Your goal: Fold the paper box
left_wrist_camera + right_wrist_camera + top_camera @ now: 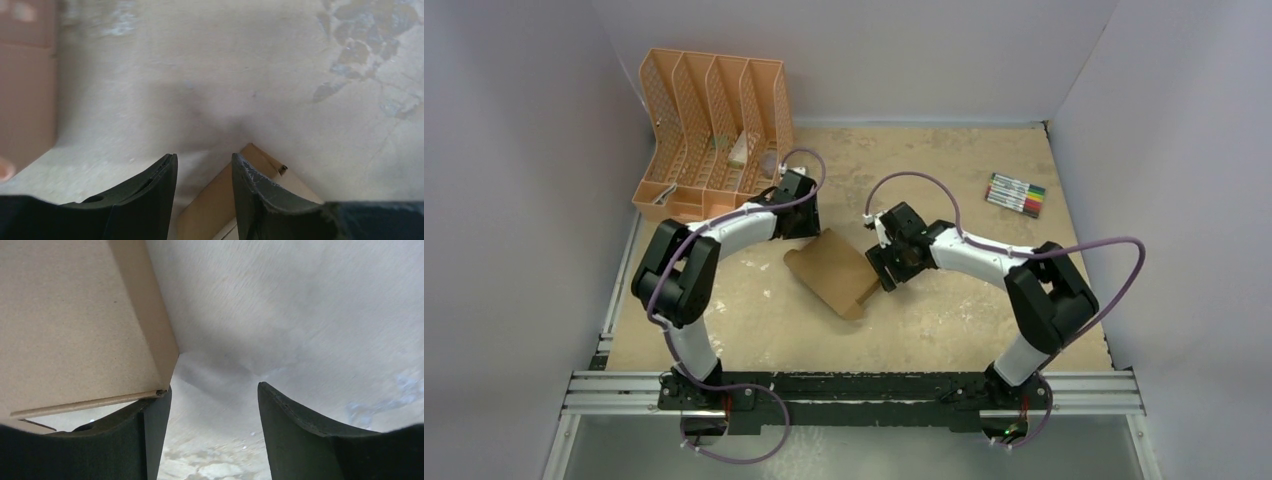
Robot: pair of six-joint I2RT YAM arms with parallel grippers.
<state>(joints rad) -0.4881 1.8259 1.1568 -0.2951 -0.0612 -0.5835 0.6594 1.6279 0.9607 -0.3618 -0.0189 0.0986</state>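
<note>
The paper box (832, 272) lies as a flat brown cardboard sheet in the middle of the table. My left gripper (802, 222) hovers at its far left corner, jaws open. In the left wrist view that corner of the paper box (220, 200) shows in the gap between the left gripper's (202, 157) black fingers and runs on behind the right-hand one, with no pinch visible. My right gripper (892, 268) is at the sheet's right edge. It (214, 388) stands open over bare table, and a corner of the paper box (75, 330) rests against the tip of its left finger, outside the gap.
A peach-orange slotted organizer (709, 130) stands at the back left, close behind the left gripper; its side shows as a peach wall (25, 90). A pack of coloured markers (1016, 195) lies at the back right. White walls enclose the table.
</note>
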